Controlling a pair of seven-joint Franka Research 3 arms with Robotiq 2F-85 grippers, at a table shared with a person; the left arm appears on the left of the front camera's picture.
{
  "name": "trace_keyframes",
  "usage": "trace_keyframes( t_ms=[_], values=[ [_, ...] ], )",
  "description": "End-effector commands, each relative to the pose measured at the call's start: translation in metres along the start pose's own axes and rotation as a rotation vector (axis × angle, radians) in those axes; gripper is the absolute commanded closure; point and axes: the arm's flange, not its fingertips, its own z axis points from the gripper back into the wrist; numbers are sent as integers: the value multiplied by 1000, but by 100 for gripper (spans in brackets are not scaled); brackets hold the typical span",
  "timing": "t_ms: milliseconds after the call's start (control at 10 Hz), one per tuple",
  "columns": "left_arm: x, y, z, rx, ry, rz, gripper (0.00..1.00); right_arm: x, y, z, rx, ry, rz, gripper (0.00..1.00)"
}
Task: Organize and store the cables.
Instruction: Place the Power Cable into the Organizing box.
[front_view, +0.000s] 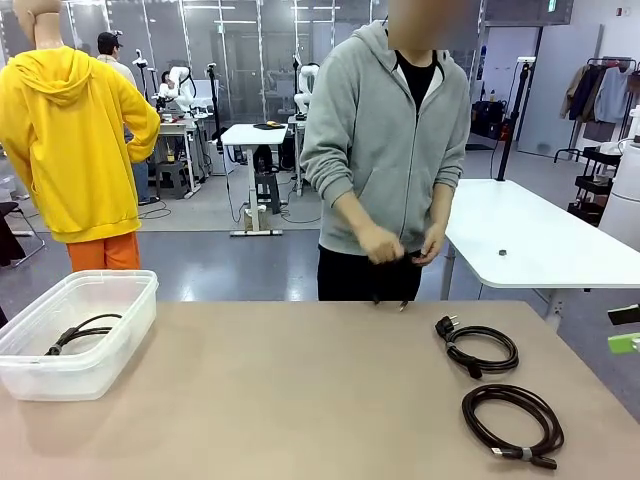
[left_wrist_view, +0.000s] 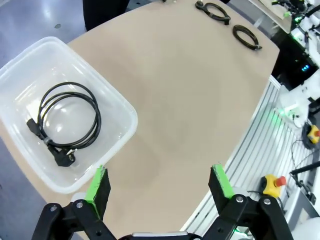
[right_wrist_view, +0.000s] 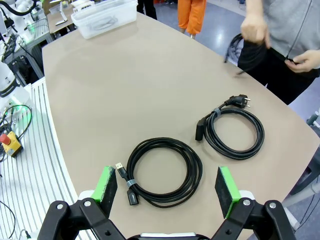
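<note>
One black cable coil (front_view: 85, 332) (left_wrist_view: 67, 122) lies in the clear plastic bin (front_view: 130, 290) (left_wrist_view: 126, 114) at the table's left. Two more coils rest on the right side of the table. The farther coil (front_view: 480, 348) (right_wrist_view: 235, 131) has a round plug. The nearer coil (front_view: 512, 420) (right_wrist_view: 162, 171) is tied by a small band. The person's hands (front_view: 385, 245) hold another black cable (right_wrist_view: 249, 50) at the far edge. My left gripper (left_wrist_view: 161, 185) hangs open above the table beside the bin. My right gripper (right_wrist_view: 167, 190) hangs open to the right of the nearer coil.
The tan table (front_view: 300, 400) is bare between the bin and the coils. The person in a grey hoodie (front_view: 385, 120) stands at the far side. A white table (front_view: 540, 235) stands behind on the right. Emergency-stop buttons (left_wrist_view: 272, 184) (right_wrist_view: 10, 141) sit off the table's near edge.
</note>
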Motion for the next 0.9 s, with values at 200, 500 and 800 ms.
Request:
trace_keyframes(
  t_ms=[200,500,800],
  values=[
    [-2,-2,3,21,-25,-1,0,39,11,-9,-33,38,-81,0],
    [-2,-2,3,21,-25,-1,0,115,-11,-94,-89,288,-262,0],
    [-2,-2,3,21,-25,-1,0,153,-26,-165,-206,502,-343,0]
  ],
)
